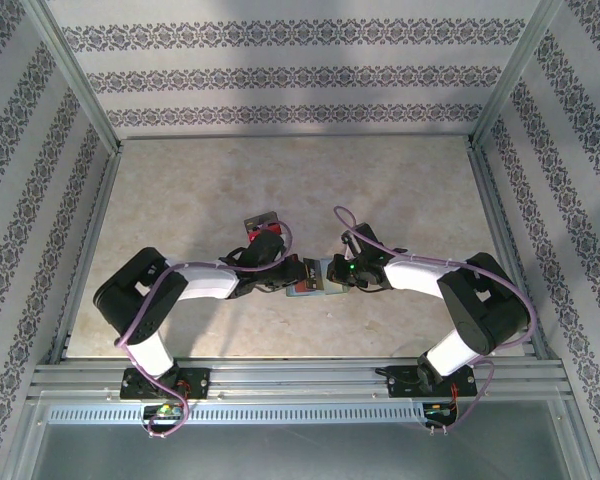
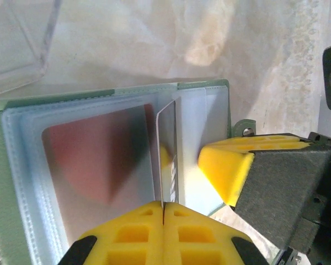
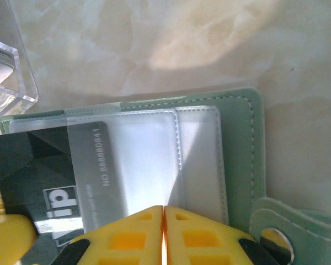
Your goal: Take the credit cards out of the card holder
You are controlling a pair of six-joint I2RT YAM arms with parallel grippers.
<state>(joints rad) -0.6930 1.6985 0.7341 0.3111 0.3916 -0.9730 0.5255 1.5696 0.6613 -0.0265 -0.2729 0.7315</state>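
The soft pale teal card holder (image 3: 243, 143) lies open in the middle of the pale table (image 1: 180, 200). The left gripper (image 2: 163, 221) pinches a thin dark grey plastic card (image 3: 38, 165), half out on the left. The right gripper (image 3: 163, 229), pads pressed together, rests on the holder. The card seems light, stiff and slippery, so grip its bare edge.

Uneven light falls in bright patches, and the arms throw only faint shadows on the pale table (image 1: 280, 190). In the wrist views, white glare streaks the sleeves of the card holder (image 2: 209, 121). The yellow fingertips (image 2: 127, 243) below it are fairly sharp. Above it lies a warm bright patch. The print on the dark card (image 3: 38, 160) is sharp.
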